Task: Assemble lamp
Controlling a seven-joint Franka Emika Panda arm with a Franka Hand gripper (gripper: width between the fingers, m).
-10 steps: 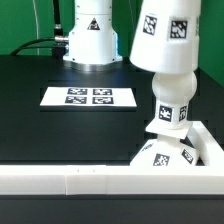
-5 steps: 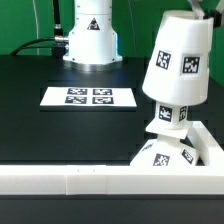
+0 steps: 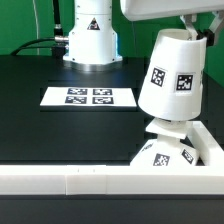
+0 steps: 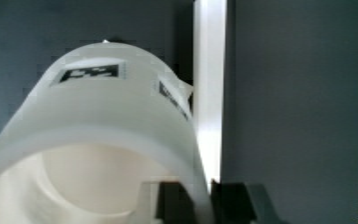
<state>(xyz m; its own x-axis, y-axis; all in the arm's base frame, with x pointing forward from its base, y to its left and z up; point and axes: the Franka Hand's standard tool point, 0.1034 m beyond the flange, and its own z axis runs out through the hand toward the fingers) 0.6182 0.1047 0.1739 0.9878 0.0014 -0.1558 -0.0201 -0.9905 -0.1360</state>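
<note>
Here the shade (image 3: 172, 76) hangs tilted over the lamp's other parts, clamped at its rim by the tool (image 4: 201, 195).

The black desk (image 3: 60, 135) carries the marker board (image 3: 88, 97) at the exterior view's left, well apart from the base (image 3: 166, 154), which sits in the corner of a white rail (image 3: 90, 181). The bulb (image 3: 168, 126) peeks out beneath the shade. A green wall (image 3: 20, 20) stands behind.
</note>
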